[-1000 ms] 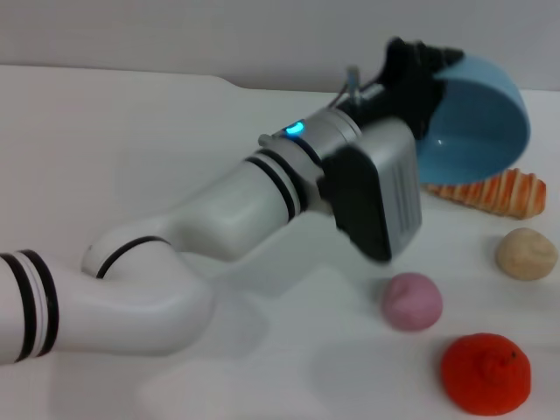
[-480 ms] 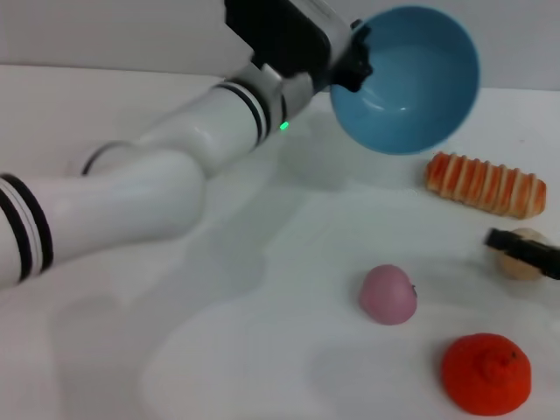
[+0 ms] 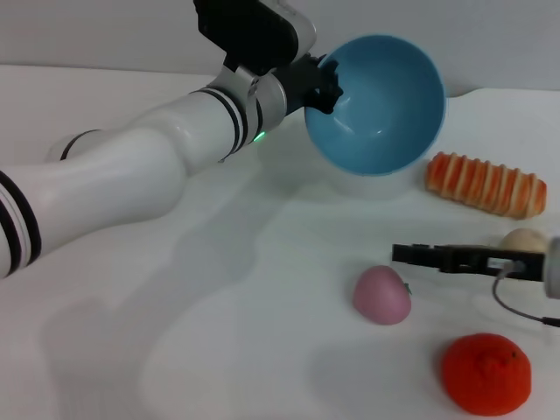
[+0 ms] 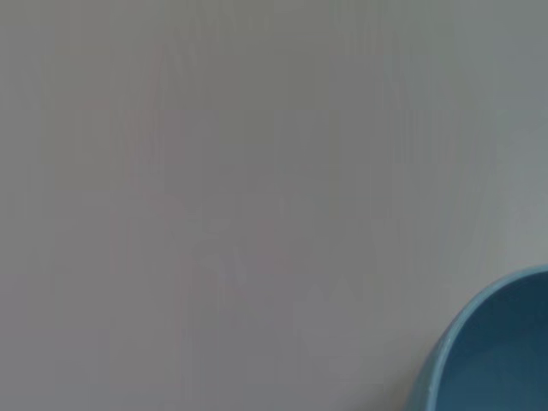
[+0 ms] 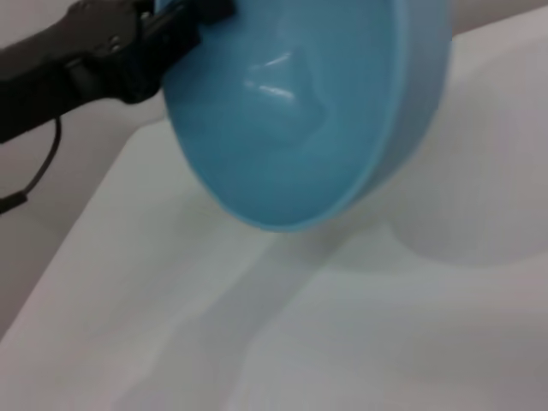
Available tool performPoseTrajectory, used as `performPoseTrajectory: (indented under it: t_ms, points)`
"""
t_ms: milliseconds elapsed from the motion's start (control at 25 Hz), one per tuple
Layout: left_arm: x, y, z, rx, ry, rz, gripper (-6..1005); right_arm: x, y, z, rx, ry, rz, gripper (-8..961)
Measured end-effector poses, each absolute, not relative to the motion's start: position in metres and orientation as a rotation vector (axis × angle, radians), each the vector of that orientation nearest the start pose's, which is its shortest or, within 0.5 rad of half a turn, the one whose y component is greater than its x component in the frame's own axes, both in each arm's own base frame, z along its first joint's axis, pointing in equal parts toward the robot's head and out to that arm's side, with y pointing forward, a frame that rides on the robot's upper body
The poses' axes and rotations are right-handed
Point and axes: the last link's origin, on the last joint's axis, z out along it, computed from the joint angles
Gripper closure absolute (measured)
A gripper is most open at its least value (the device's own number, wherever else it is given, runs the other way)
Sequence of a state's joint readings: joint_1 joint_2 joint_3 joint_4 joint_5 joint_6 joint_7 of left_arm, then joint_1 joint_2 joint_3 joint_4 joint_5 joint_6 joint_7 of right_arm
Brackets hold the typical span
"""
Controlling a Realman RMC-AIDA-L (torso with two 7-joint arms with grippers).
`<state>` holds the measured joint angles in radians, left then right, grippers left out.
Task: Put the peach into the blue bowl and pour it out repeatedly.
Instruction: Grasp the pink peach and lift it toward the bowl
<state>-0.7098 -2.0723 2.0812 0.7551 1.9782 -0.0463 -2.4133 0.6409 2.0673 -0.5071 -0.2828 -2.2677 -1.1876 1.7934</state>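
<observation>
Left gripper (image 3: 325,83) is clamped on the rim of the blue bowl (image 3: 378,105) and holds it in the air, clear of the white table (image 3: 219,332). The bowl is tipped on its side with the open mouth facing the robot; the inside is bare. In the right wrist view the same bowl (image 5: 300,111) shows tilted, with the left gripper's black fingers (image 5: 175,26) at its rim. The left wrist view shows only a curved edge of the bowl (image 4: 497,351) against the pale table top.

The peach (image 3: 382,295) lies on the table below the bowl, on the robot's side of it and well apart from it. Nothing is touching the peach.

Right gripper (image 3: 420,255) reaches in low over the table from the right, its thin black fingers level with the table. The tips sit just beside the peach, on the bowl side of it and slightly to the right, not in contact. Cannot tell whether these fingers are apart or together, since they line up as one dark bar.

Other items, placed from the peach: a striped orange bread loaf (image 3: 486,184) lies beyond it to the right, near the bowl; a beige round lump (image 3: 523,241) sits to the right behind the right gripper; an orange-red fruit (image 3: 486,374) rests nearer the robot and to the right.
</observation>
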Motion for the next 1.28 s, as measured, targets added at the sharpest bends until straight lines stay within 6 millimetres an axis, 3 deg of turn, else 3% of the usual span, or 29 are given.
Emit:
performPoseTrajectory:
  t_ms: [280, 800, 1280]
  points:
    - [-0.163, 0.419, -0.107, -2.196, -0.473, -0.279, 1000, 0.291, 0.331, -0.086, -2.474, 1.557, 0.414, 443]
    - [-0.166, 0.414, -0.113, -2.212, -0.48, -0.268, 1001, 0.286, 0.324, -0.099, -2.519, 1.595, 0.342, 445]
    - [-0.167, 0.411, -0.115, -2.213, -0.471, -0.269, 1001, 0.291, 0.321, -0.098, -2.514, 1.59, 0.339, 673]
